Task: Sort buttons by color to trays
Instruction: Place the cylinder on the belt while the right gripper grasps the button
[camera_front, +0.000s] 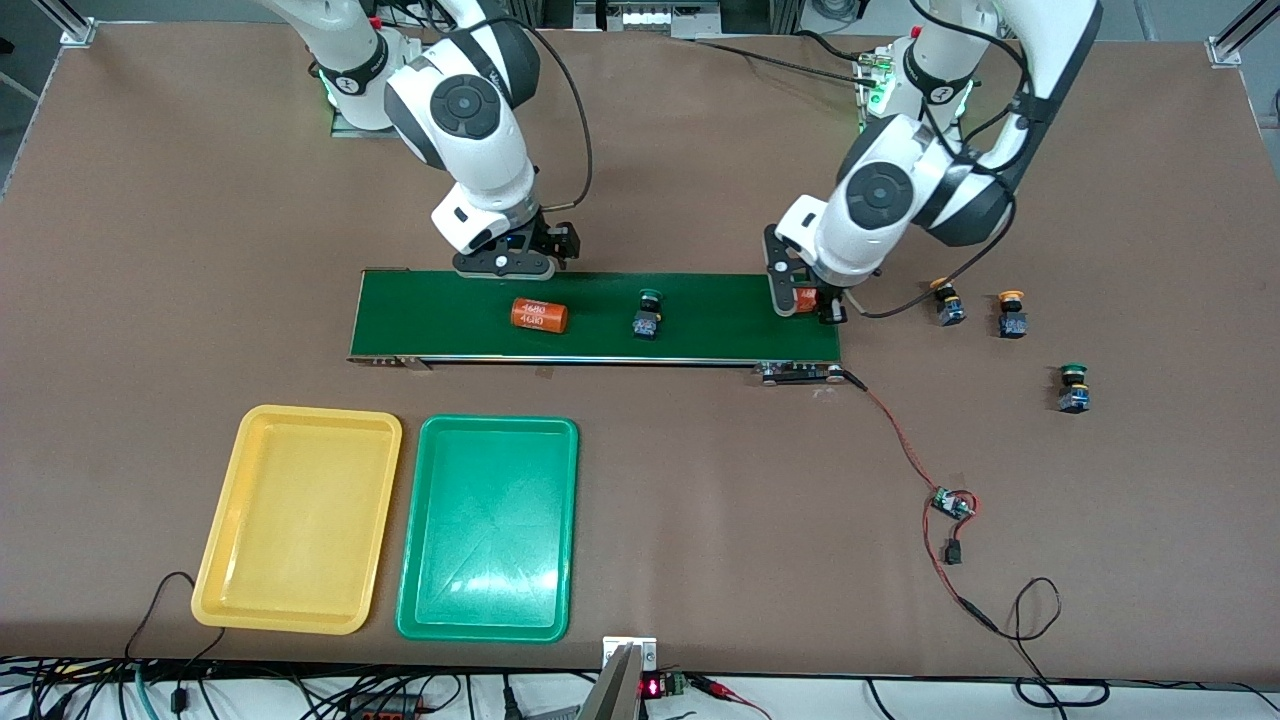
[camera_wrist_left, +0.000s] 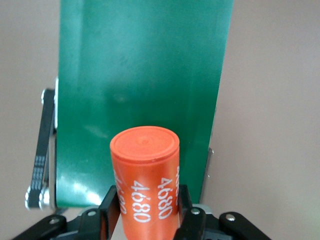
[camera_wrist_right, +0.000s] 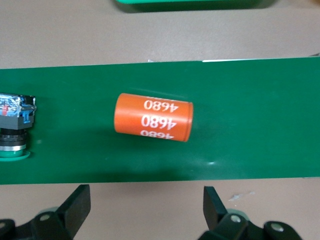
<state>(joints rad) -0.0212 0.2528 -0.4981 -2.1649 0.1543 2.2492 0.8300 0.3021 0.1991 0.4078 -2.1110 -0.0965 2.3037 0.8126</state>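
My left gripper (camera_front: 806, 305) is shut on an orange cylinder (camera_wrist_left: 145, 180) with white print, over the dark-green belt's (camera_front: 720, 320) end toward the left arm. My right gripper (camera_front: 515, 262) is open and holds nothing, over the table at the belt's edge toward the robot bases. One green-capped button (camera_front: 648, 315) stands on the belt, also visible in the right wrist view (camera_wrist_right: 15, 125). Two yellow-orange-capped buttons (camera_front: 947, 303) (camera_front: 1012, 313) and another green-capped button (camera_front: 1073, 388) stand on the table past the belt's end. The yellow tray (camera_front: 300, 518) and the green tray (camera_front: 488, 527) lie side by side, nearer the front camera.
A second orange cylinder (camera_front: 540, 314) lies on its side on the belt below my right gripper, showing in the right wrist view (camera_wrist_right: 153, 118). A red-and-black wire (camera_front: 905, 450) with a small circuit board (camera_front: 951, 503) runs from the belt's end across the table.
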